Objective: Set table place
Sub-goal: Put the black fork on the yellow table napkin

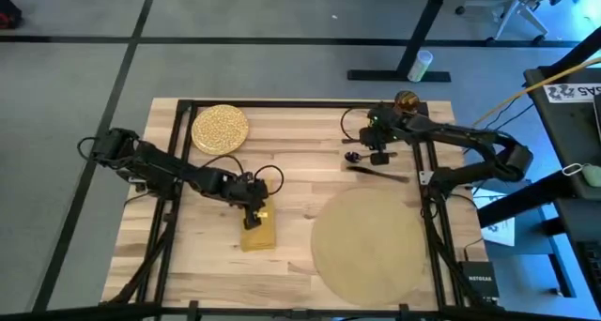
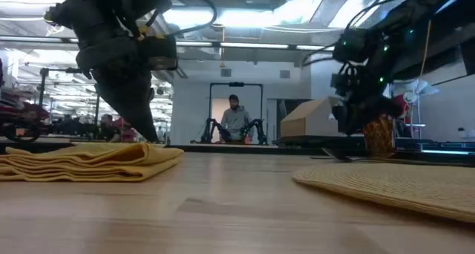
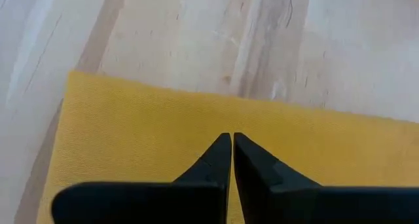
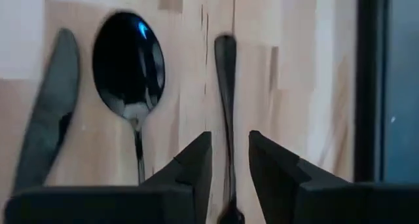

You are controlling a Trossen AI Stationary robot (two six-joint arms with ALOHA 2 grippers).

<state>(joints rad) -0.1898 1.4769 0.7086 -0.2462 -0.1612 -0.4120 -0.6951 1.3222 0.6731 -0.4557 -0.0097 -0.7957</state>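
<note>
A folded mustard-yellow napkin (image 1: pixel 259 233) (image 2: pixel 89 162) lies flat on the table (image 1: pixel 291 199), left of centre. My left gripper (image 1: pixel 252 214) (image 3: pixel 232 137) points down at its far end, its fingers closed together. At the far right a dark knife (image 4: pixel 46 112), a spoon (image 4: pixel 127 67) and a third dark handle (image 4: pixel 226 86) lie side by side on the wood. My right gripper (image 1: pixel 378 155) (image 4: pixel 229 135) hovers over them, open, one finger on each side of that third handle; the piece's head is hidden under the gripper. My left gripper's closed fingertips are at the napkin's top (image 3: pixel 226 119) near its far edge, coming from above and pointing down. Whether there is any cloth between them, one layer or several, I cannot tell. The napkin stays flat on the table.
The round tan placemat (image 1: pixel 371 244) lies near right. A yellow-speckled plate (image 1: pixel 220 129) sits far left, and an amber glass (image 1: pixel 406 100) (image 2: pixel 380 135) at the far right corner. Black rails (image 1: pixel 174 199) run along both sides. A person (image 2: pixel 234 120) sits far behind the table.
</note>
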